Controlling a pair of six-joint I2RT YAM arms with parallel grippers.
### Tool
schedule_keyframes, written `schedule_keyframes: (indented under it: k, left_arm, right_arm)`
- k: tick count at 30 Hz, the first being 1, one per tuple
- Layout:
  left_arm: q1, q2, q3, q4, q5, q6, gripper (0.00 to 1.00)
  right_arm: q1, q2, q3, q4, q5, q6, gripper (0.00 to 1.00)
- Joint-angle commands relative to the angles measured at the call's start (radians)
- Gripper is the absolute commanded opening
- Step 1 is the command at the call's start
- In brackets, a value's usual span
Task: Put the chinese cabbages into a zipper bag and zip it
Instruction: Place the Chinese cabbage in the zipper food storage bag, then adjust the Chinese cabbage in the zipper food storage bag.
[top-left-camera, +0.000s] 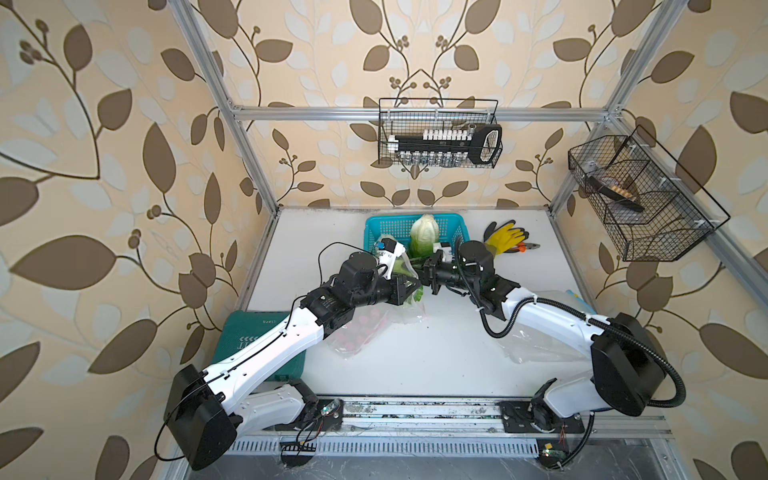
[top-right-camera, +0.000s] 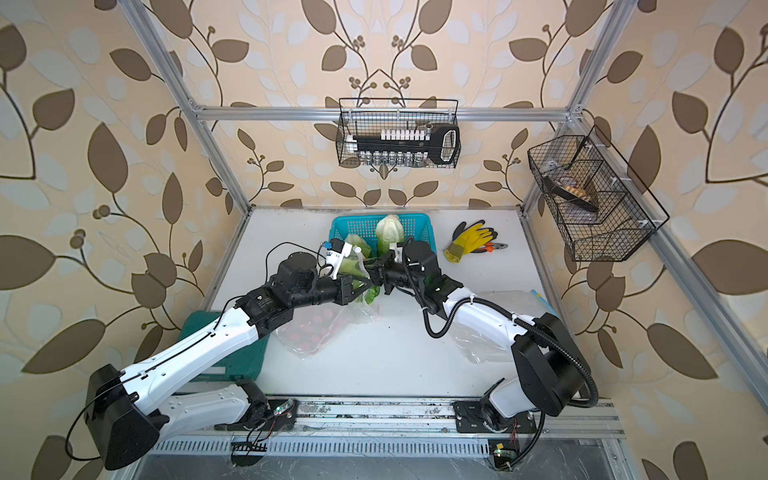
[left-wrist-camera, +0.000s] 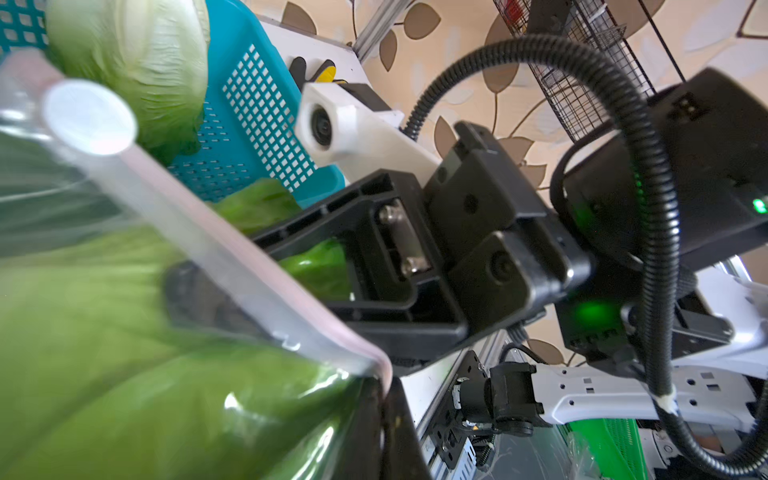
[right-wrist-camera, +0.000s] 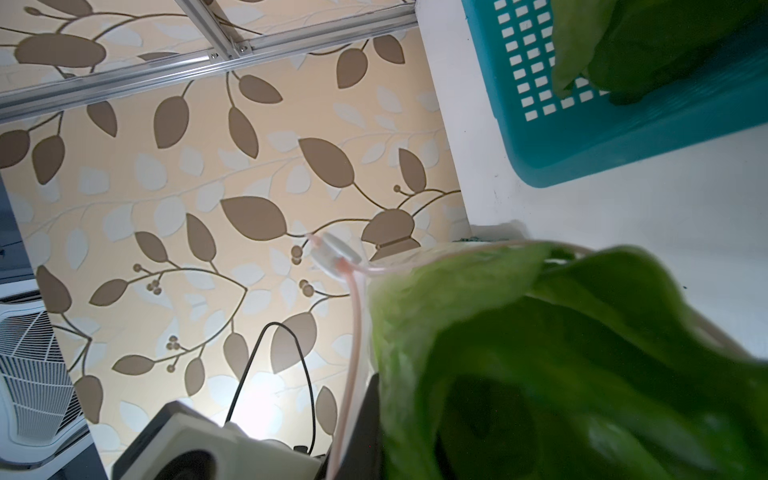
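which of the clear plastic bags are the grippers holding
The clear zipper bag with green cabbage leaves, pinched by the left gripper. The bag of red items and the other clear bag lie ungripped.

Open tabletop front centre, between the arms. Mid-table: hanging zipper bag bars passage. Back: teal basket, yellow glove. Left: green case, bag of red items. Right: crumpled clear bag.
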Motion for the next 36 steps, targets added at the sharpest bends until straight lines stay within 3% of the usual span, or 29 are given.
schedule_keyframes:
  k: [1,6,11,13,18,23,31,34,36]
  left_arm:
    - [0.008,0.023,0.033,0.118,0.079,0.018,0.00]
    - [0.072,-0.002,-0.012,0.154,0.122,-0.015,0.00]
    - [0.115,-0.014,-0.031,0.158,0.137,-0.051,0.00]
    - [0.129,-0.019,-0.020,0.111,0.115,-0.052,0.00]
    - [0.173,-0.010,-0.020,0.031,0.100,-0.067,0.00]
    - [0.173,-0.006,-0.028,0.066,0.126,-0.101,0.00]
    - [0.173,-0.004,-0.026,0.050,0.132,-0.095,0.00]
    - [0.173,-0.008,-0.027,0.044,0.129,-0.098,0.00]
    - [0.173,-0.014,-0.019,0.022,0.124,-0.095,0.00]
  right_arm:
    - [0.022,0.011,0.075,-0.141,0.011,-0.140,0.16]
    - [0.018,-0.033,0.110,-0.347,0.062,-0.329,0.43]
    - [0.006,-0.037,0.171,-0.460,-0.029,-0.473,0.64]
    - [-0.016,-0.052,0.205,-0.580,-0.066,-0.567,0.67]
    - [-0.101,-0.173,0.210,-0.819,-0.024,-0.771,0.65]
    - [-0.136,-0.204,0.193,-0.987,0.168,-0.902,0.64]
    - [-0.074,-0.002,0.153,-0.835,0.140,-0.884,0.62]
    - [-0.059,0.097,0.190,-0.788,0.116,-0.883,0.48]
    - [-0.042,0.129,0.221,-0.784,0.118,-0.888,0.28]
